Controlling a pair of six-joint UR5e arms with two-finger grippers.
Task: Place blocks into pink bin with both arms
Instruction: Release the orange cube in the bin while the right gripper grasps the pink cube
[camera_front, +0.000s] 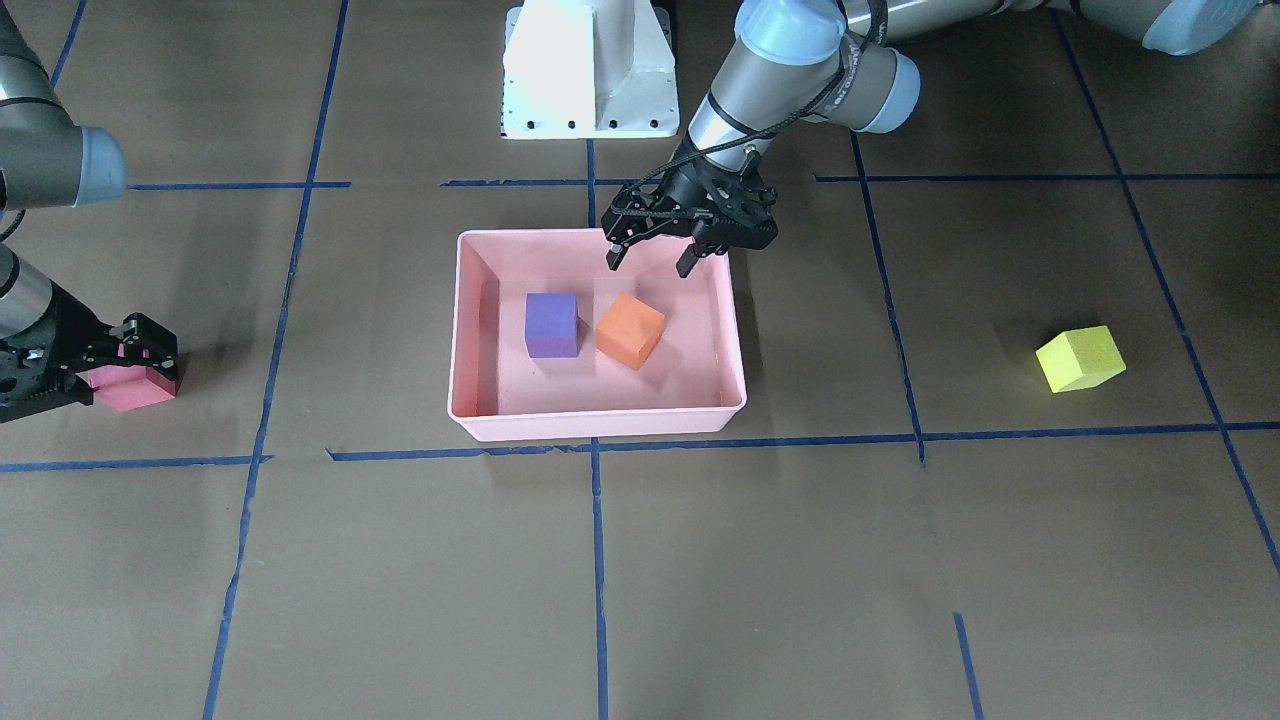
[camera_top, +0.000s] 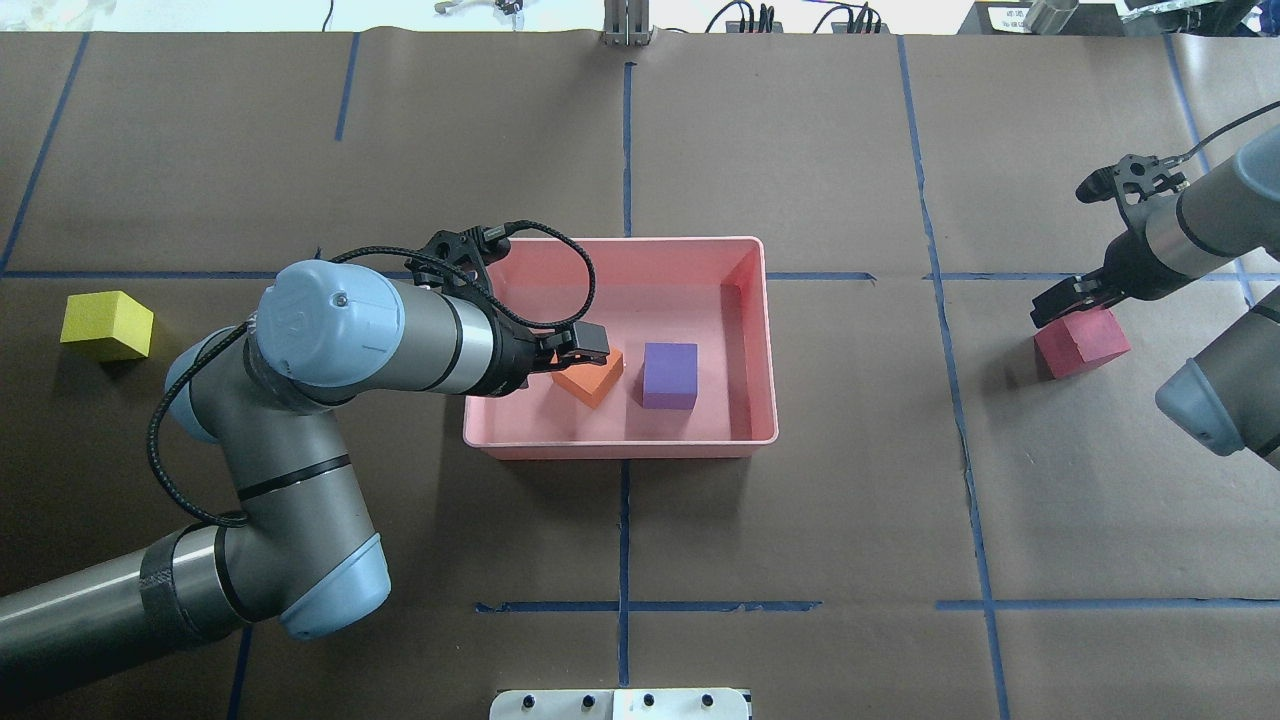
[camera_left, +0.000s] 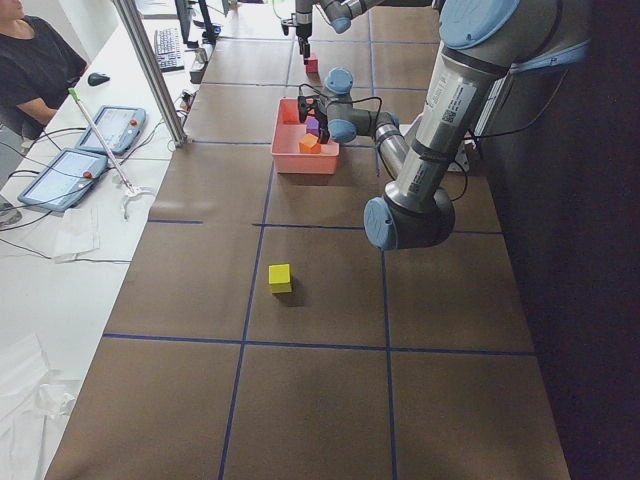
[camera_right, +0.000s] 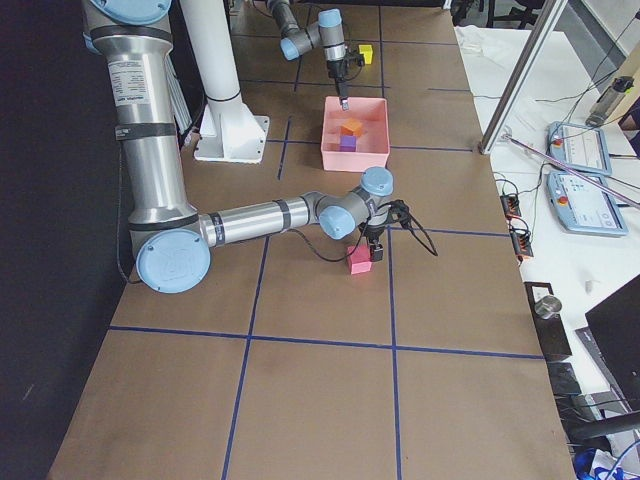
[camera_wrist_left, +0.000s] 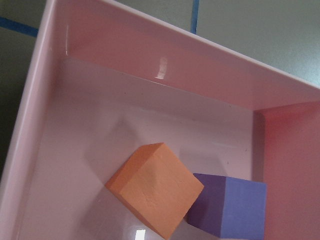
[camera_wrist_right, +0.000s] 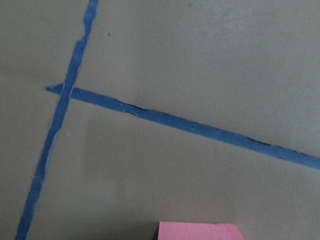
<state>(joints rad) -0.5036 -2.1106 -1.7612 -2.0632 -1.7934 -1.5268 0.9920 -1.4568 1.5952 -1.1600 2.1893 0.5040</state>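
Observation:
The pink bin (camera_front: 600, 425) sits mid-table and holds the purple block (camera_front: 551, 325) and the orange block (camera_front: 630, 330) side by side. My left gripper (camera_front: 650, 255) hangs open and empty just above the bin's robot-side wall, over the orange block (camera_wrist_left: 155, 187). The yellow-green block (camera_front: 1080, 358) lies alone on the table on my left side. My right gripper (camera_front: 135, 375) is down at the red-pink block (camera_front: 125, 392), fingers open just above it; the block rests on the table. The block's top edge shows in the right wrist view (camera_wrist_right: 197, 231).
The white pedestal base (camera_front: 590, 70) stands behind the bin. Blue tape lines (camera_front: 600, 560) grid the brown table cover. A side table with tablets (camera_left: 90, 150) and a seated person (camera_left: 35, 60) lies beyond the table's far edge.

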